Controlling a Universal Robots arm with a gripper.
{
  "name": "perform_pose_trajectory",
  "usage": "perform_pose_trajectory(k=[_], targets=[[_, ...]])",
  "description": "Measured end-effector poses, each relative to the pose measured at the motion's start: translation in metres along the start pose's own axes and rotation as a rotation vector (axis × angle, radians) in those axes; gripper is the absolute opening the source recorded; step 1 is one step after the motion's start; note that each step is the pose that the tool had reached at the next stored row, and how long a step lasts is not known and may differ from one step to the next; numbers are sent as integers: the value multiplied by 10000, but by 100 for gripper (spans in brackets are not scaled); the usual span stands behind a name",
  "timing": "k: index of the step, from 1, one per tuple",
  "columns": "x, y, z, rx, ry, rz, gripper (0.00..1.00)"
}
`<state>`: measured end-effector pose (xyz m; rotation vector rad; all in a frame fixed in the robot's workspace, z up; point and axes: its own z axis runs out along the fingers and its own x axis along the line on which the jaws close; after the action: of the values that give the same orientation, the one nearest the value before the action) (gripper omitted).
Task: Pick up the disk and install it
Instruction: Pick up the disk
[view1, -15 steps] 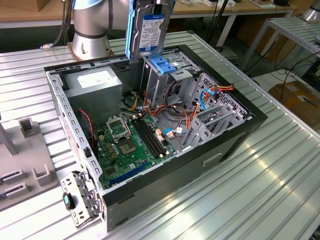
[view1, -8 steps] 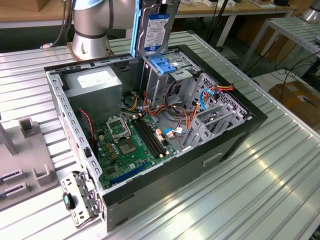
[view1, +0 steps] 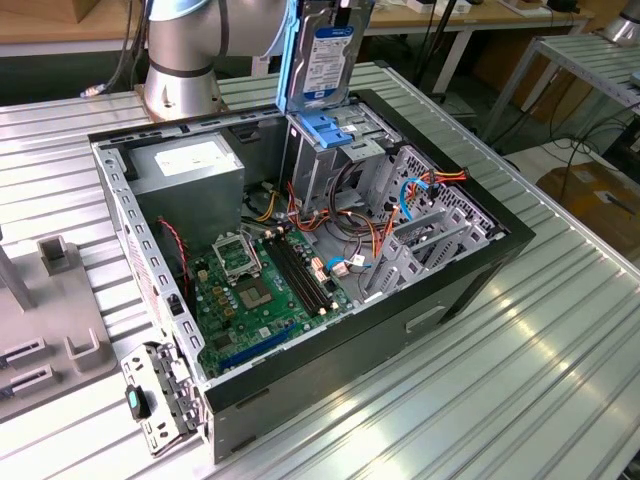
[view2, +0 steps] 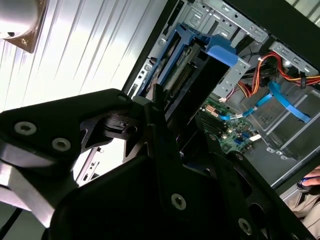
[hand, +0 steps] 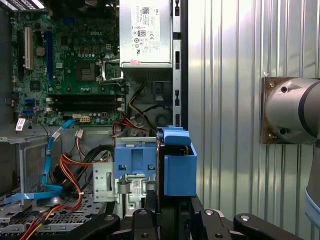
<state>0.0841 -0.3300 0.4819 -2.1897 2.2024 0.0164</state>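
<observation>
An open computer case (view1: 470, 275) lies on a ribbed metal counter (view1: 520, 390). The arm's fingers (view2: 162, 135) are closed on the disk (view1: 328, 55), holding it upright in the air, with its label showing in the exterior view and a blue rail along its edge. The disk hangs at the far side of the case, just above the grey drive cage's blue bracket (view1: 335, 130). Whether disk and bracket touch cannot be told. The grey power supply (view1: 190, 165) sits to the exterior view's left of the cage, and the green motherboard (view1: 255, 290) lies nearer.
</observation>
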Motion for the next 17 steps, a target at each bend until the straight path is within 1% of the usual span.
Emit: perform_pose_trajectory(k=[1, 4, 9, 13, 14, 16, 17], targets=[[0, -42, 2, 0, -2, -1, 35], [3, -81, 2, 0, 1, -1, 35], [56, -112, 2, 0, -1, -1, 35], [144, -125, -1, 0, -1, -1, 35], [181, -128, -2, 0, -1, -1, 35], [228, -130, -3, 0, -1, -1, 35], [262, -132, -3, 0, -2, -1, 35]])
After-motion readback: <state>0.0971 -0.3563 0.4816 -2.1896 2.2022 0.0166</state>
